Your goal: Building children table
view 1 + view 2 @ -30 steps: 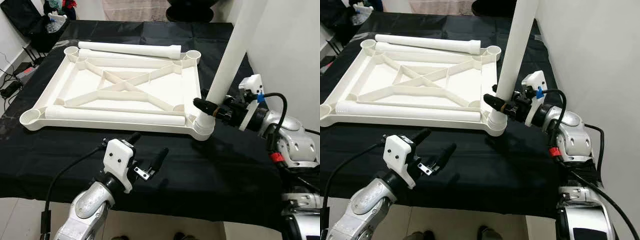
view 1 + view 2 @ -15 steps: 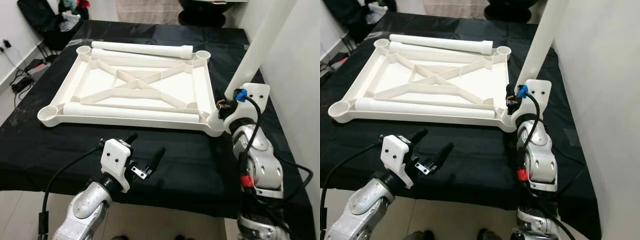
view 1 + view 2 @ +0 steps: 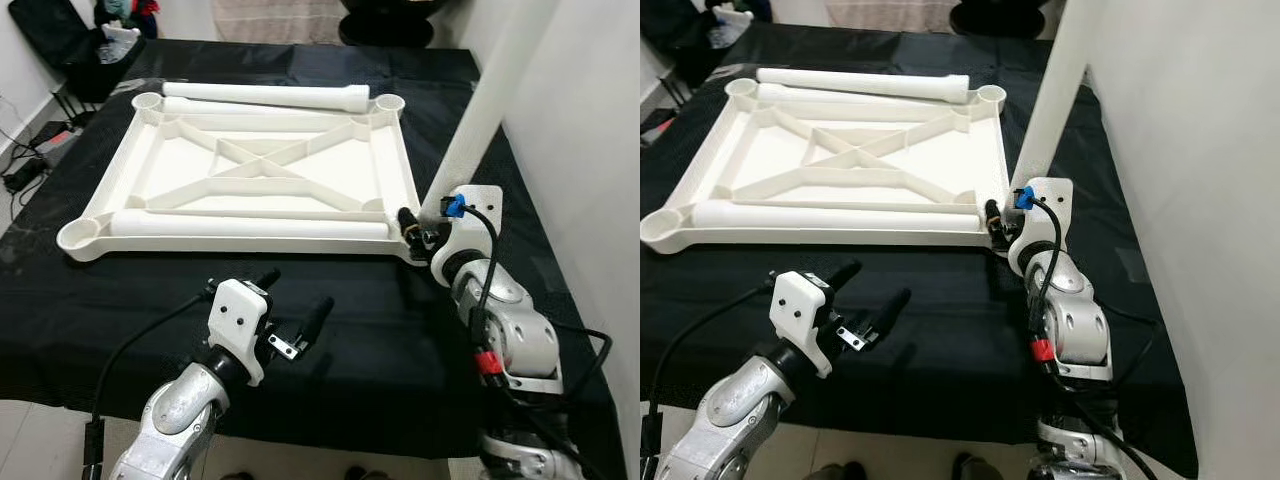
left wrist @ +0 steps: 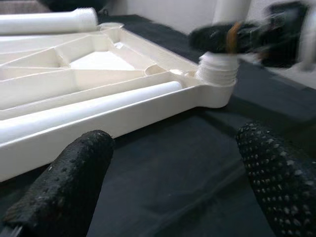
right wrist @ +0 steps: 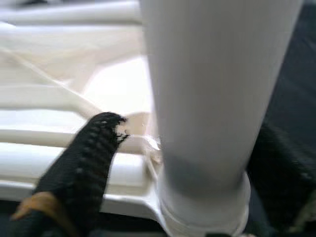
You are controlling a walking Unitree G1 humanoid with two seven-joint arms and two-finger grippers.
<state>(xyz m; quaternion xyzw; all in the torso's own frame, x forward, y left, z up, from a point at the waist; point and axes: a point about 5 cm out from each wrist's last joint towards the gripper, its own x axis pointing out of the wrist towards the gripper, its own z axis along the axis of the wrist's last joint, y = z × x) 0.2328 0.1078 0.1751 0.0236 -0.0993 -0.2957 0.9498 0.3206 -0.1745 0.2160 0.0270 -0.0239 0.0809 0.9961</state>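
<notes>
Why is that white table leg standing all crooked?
The table leg in the tabletop's near right corner socket leans away instead of standing straight. The right gripper is open around its base, so it looks only partly screwed in.

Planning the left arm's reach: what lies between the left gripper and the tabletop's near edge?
Only bare black cloth lies between left gripper and tabletop, per the left eye view.

Open black cloth along the near edge; the right corner is standing crowded.

The left gripper [image 3: 293, 310] is hovering with fingers spread over bare black tablecloth [image 3: 360, 330], nothing lying between it and the near rail of the white tabletop frame [image 3: 250, 245]. At the frame's near right corner the upright leg [image 3: 480, 120] and the right gripper [image 3: 415, 228] open around its base are blocking passage. Three loose legs, one [image 3: 250, 226] inside the near rail and two [image 3: 265, 96] at the far rail, are taking up room there.
</notes>
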